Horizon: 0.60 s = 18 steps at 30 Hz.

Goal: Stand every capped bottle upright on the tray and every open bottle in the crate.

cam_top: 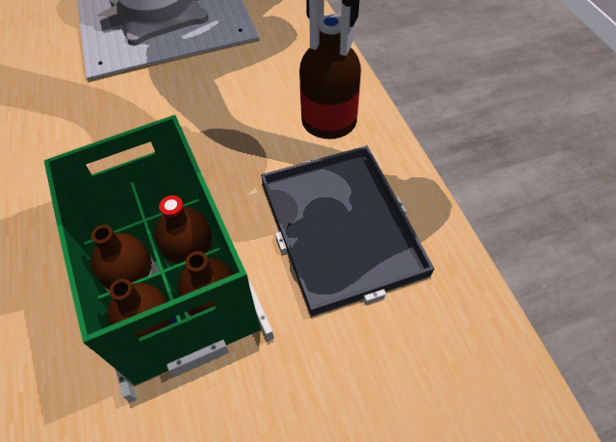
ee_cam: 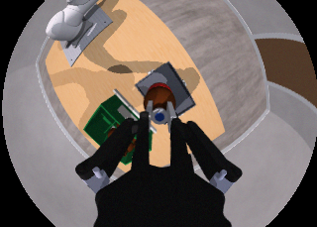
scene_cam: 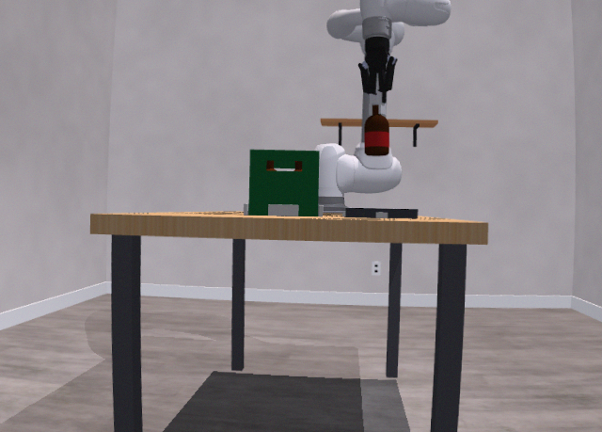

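My gripper (cam_top: 330, 29) (scene_cam: 375, 105) (ee_cam: 159, 107) is shut on the neck of a brown bottle (cam_top: 329, 91) (scene_cam: 376, 136) (ee_cam: 158, 92) with a blue cap and a red label. It holds the bottle upright, high in the air above the dark grey tray (cam_top: 418, 250) (scene_cam: 381, 211) (ee_cam: 181, 82). The tray holds nothing. The green crate (cam_top: 164, 327) (scene_cam: 283, 182) (ee_cam: 99, 120) stands left of the tray. It holds a red-and-white capped bottle (cam_top: 180, 225) and three open bottles (cam_top: 116, 255) (cam_top: 131, 300) (cam_top: 201, 273), all upright.
The arm's grey base plate (cam_top: 164, 44) lies at the back of the wooden table (cam_top: 347, 377) (scene_cam: 287, 225). Small metal brackets (cam_top: 196, 357) sit against the crate and the tray. The table's right edge runs close to the tray. A wall shelf (scene_cam: 408, 122) hangs behind.
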Available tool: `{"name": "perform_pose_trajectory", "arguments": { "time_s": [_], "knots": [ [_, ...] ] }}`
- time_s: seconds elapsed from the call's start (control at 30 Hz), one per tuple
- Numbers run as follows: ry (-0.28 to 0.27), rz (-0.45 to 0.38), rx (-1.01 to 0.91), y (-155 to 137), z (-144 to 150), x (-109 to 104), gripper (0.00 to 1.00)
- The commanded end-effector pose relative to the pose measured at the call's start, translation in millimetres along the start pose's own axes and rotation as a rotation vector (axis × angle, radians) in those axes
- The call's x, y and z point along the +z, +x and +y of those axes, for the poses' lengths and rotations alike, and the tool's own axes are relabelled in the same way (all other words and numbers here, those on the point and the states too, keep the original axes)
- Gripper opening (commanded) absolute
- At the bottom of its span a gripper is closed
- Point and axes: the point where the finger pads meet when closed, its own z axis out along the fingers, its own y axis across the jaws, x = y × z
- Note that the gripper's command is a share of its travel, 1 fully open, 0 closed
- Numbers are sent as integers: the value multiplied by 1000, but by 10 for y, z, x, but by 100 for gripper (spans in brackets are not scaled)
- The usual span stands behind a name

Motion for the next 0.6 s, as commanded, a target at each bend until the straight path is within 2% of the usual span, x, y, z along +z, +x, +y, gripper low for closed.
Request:
{"name": "perform_pose_trajectory", "arguments": {
  "time_s": [0.0,0.47,0.57],
  "knots": [
    [1,0,1,3,8,0,0],
    [8,-3,5,31,66,4,0],
    [1,-1,1,41,58,60,0]
  ]
}}
